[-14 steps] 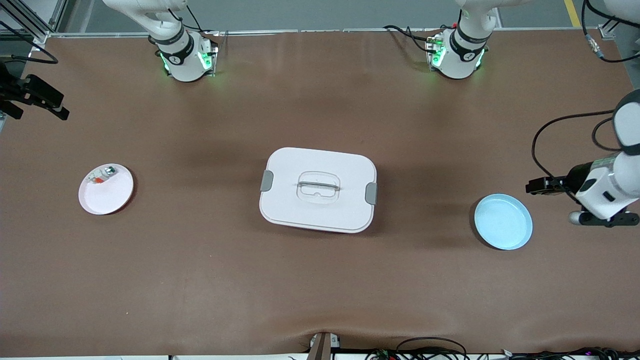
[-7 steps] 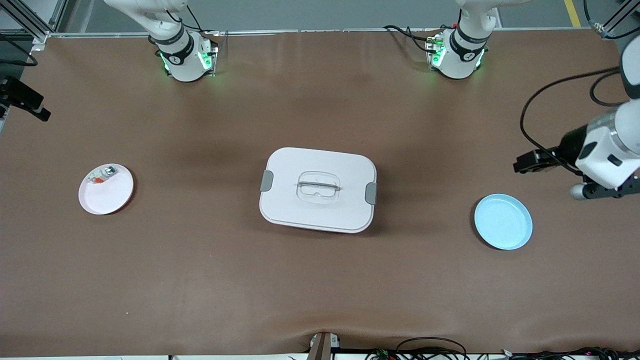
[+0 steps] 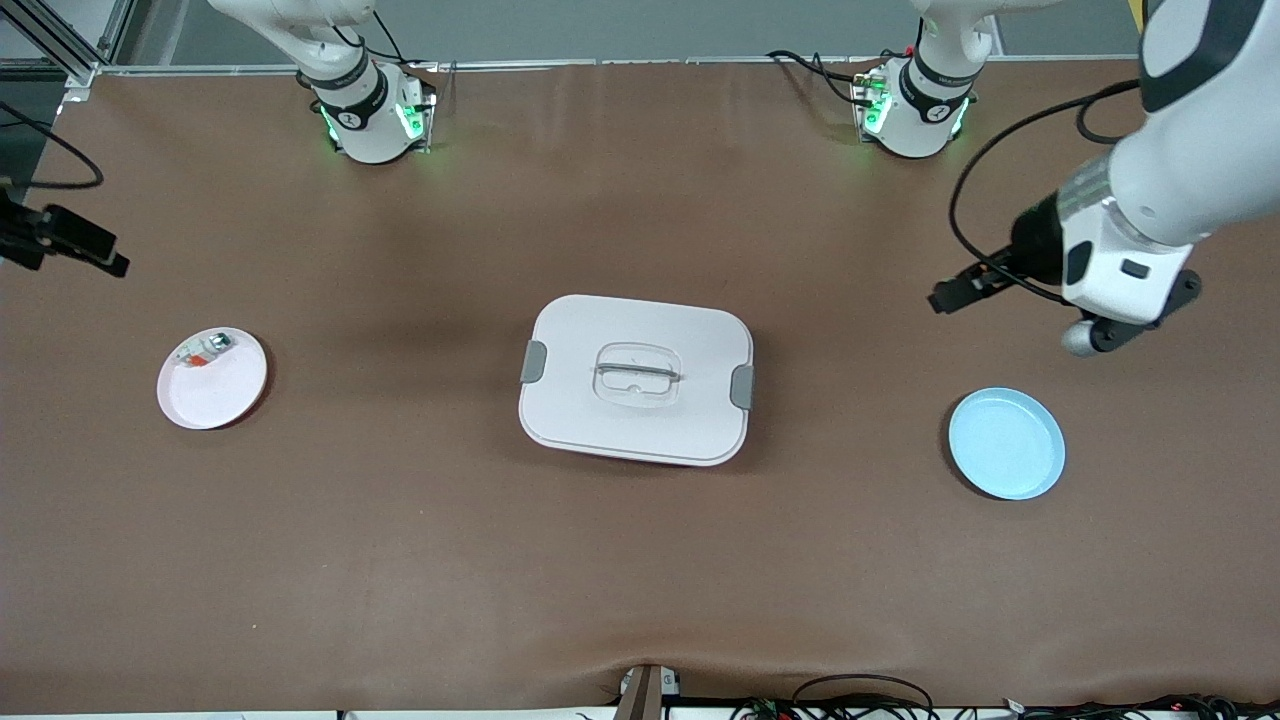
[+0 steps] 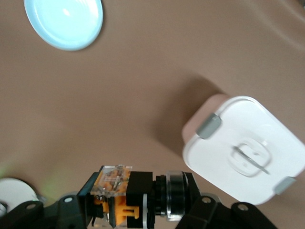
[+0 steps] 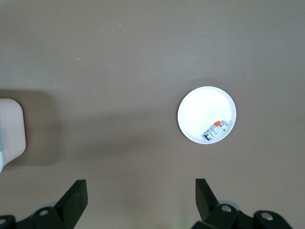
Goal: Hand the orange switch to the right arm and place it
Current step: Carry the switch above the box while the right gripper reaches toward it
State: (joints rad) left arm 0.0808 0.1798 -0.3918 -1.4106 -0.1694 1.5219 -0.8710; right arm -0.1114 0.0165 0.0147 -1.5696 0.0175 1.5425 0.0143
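Note:
My left gripper [image 4: 140,196] is shut on the orange switch [image 4: 125,209], gripping it across its black body, with the orange-and-black rear block and clear cap sticking out to one side. In the front view this left gripper [image 3: 946,297] hangs over bare table behind the blue plate, and the switch is too small to make out there. My right gripper [image 5: 140,200] is open with nothing between its fingers [image 5: 74,196]. It hovers at the right arm's end of the table [image 3: 88,248], over the edge above the white plate.
A white lidded box [image 3: 580,410] with grey latches sits mid-table, also in the left wrist view [image 4: 224,157]. A blue plate [image 3: 1005,445] [image 4: 63,21] lies toward the left arm's end. A white plate [image 3: 215,400] [image 5: 200,107] holds a small whitish part [image 3: 203,349] [image 5: 217,130].
The left arm has lifted and swung from beside the blue plate toward the bases and the table's middle, carrying the switch. The right gripper shifted slightly at the view's edge.

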